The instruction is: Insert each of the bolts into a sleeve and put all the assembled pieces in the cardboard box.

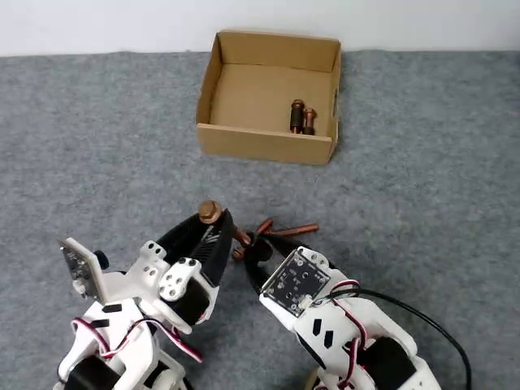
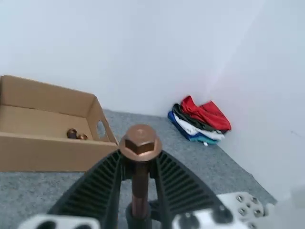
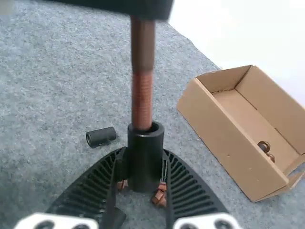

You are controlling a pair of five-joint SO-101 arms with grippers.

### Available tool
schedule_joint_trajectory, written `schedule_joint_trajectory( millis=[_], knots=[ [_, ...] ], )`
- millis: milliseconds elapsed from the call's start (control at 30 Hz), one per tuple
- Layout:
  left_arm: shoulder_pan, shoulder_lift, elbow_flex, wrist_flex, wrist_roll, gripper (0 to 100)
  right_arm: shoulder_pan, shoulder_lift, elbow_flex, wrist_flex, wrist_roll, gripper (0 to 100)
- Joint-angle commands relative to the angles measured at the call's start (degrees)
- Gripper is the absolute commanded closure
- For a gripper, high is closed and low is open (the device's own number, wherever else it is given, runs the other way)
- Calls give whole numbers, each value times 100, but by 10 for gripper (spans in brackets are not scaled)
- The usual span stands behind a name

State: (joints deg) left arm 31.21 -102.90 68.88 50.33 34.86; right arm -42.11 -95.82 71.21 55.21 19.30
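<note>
**A:** From above, what are the grippers doing?

**B:** The left gripper (image 1: 215, 227) is clamped on a copper-coloured metal bolt with a hexagonal head (image 1: 210, 212). The head pokes out past the fingertips. The right gripper (image 1: 252, 245) sits just beside it, at the bolt's far end.

**A:** And the count there?

**B:** Two assembled pieces (image 1: 302, 119) lie side by side near the right wall of the open brown cardboard box (image 1: 264, 146). At least two loose bolts (image 1: 292, 231) lie on the grey carpet (image 1: 422, 179) by the right gripper; I cannot tell whether there are more.

**A:** The left wrist camera?

**B:** The left gripper (image 2: 139, 162) is clenched on the bolt (image 2: 140, 143) just under its head, and the bolt stands upright between the ribbed black jaws. Beyond it is the cardboard box (image 2: 47, 155) with the two assembled pieces (image 2: 76, 135) inside. A heap of red, white and blue clothes (image 2: 198, 121) lies against the white wall (image 2: 143, 47).

**A:** The right wrist camera?

**B:** The right gripper (image 3: 143, 174) grasps a short black cylindrical sleeve (image 3: 145, 157), held upright. The bolt (image 3: 142, 100) has its threaded end inside the sleeve's mouth. One loose sleeve (image 3: 101, 136) lies on its side on the carpet (image 3: 57, 71) nearby. The copper ends of the loose bolts (image 3: 159, 198) show under the jaws. The cardboard box (image 3: 224, 138) is well apart, with the two assembled pieces (image 3: 266, 150) in it.
</note>
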Motion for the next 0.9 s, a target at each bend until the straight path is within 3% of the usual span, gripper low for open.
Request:
schedule_joint_trajectory(
  millis=[0,167,400,600,867],
  knots=[
    [141,-9,31,-149,35,995,-66,-13,-53,-163,176,991],
    [149,-9,189,-62,35,995,-66,-13,-70,-163,176,991],
    [589,-9,224,941,-9,995,-40,-57,-70,-277,185,991],
    [651,-9,224,1116,-624,984,-40,-22,-70,-391,185,991],
    [642,-9,171,1767,-633,761,-31,-13,-26,-356,185,991]
  ],
)
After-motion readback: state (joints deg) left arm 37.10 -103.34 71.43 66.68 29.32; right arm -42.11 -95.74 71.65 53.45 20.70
